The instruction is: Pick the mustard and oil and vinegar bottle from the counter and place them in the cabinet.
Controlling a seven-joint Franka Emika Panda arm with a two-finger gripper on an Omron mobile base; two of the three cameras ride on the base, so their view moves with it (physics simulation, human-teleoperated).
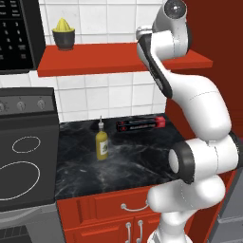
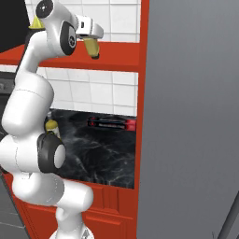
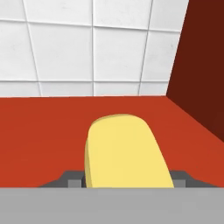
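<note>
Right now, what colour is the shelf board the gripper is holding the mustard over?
Red; the cabinet shows best in the hand view, beneath the yellow mustard.

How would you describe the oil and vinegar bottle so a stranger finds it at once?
Start at the black marbled counter beside the stove. The oil and vinegar bottle stands upright near the counter's left side, in front of a flat dark box. It is yellow-olive with a narrow neck and a thin pale spout.

We are looking at a rendered kitchen: a black stovetop with white rings is sitting beside a black marbled bench over red drawers, with white wall tiles and a red shelf carrying a juicer.
</note>
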